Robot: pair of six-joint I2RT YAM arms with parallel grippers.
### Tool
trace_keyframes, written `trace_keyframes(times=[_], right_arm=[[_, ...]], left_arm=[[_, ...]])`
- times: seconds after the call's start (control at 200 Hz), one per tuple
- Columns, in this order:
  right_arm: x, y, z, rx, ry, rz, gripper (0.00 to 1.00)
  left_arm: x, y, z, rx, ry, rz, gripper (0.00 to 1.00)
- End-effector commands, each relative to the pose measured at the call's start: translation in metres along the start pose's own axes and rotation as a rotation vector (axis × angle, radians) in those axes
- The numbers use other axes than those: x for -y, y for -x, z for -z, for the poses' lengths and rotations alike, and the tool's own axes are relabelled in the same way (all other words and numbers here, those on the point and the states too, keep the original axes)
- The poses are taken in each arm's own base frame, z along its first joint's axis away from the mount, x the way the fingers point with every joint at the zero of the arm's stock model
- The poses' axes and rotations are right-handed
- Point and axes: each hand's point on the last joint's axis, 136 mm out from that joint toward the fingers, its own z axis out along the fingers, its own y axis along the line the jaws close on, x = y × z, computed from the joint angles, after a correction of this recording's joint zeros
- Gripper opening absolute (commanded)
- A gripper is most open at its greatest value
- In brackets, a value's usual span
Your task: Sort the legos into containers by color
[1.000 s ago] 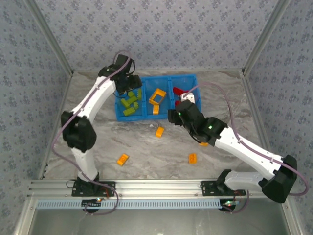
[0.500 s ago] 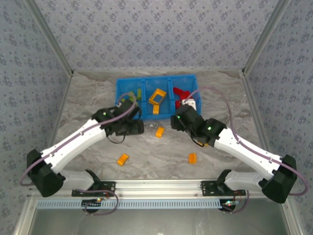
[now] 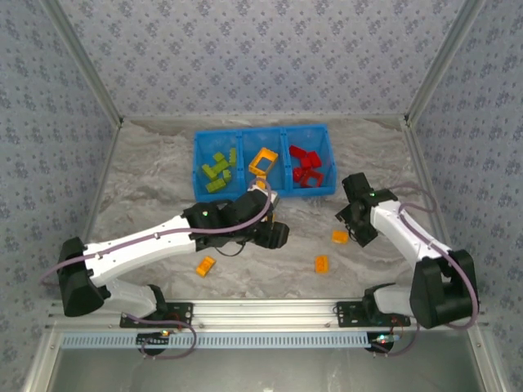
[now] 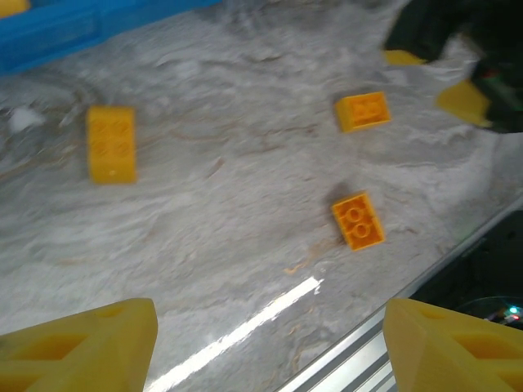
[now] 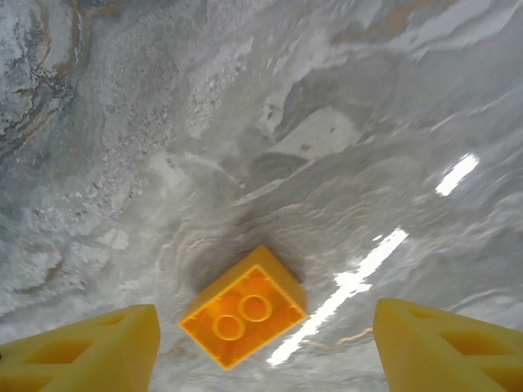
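Beneath the wide-spread right hand [image 5: 260, 314] lies an orange brick [image 5: 243, 317]; left hand [image 4: 270, 314] likewise spread, empty.

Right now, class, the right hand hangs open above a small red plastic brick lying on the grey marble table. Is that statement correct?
Not quite: the small plastic brick is orange, not red. The right wrist view shows it lying on the grey marble table, below the open right hand.
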Motion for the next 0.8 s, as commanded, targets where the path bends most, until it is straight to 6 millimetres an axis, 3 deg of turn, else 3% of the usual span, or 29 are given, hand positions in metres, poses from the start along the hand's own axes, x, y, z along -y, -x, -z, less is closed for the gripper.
trace_keyframes(times=[0.0, 0.135, 0.435, 0.64, 0.794], right_arm=[[-0.022, -0.010, -0.003, -0.102, 0.037, -0.208, 0.73], [-0.013, -0.029, -0.019, -0.189, -0.011, -0.306, 0.73], [0.005, -0.040, -0.036, -0.213, -0.035, -0.429, 0.73], [-0.008, -0.023, -0.050, -0.168, 0.049, -0.438, 0.61], [-0.003, -0.024, -0.056, -0.174, 0.025, -0.436, 0.37]], left_arm=[[0.033, 0.031, 0.011, 0.115, -0.113, -0.090, 0.74], [0.039, 0.040, 0.011, 0.144, -0.128, -0.124, 0.75], [0.047, 0.040, 0.007, 0.129, -0.156, -0.126, 0.76], [0.047, 0.039, 0.010, 0.129, -0.164, -0.127, 0.76], [0.048, 0.039, 0.011, 0.128, -0.170, -0.120, 0.76]])
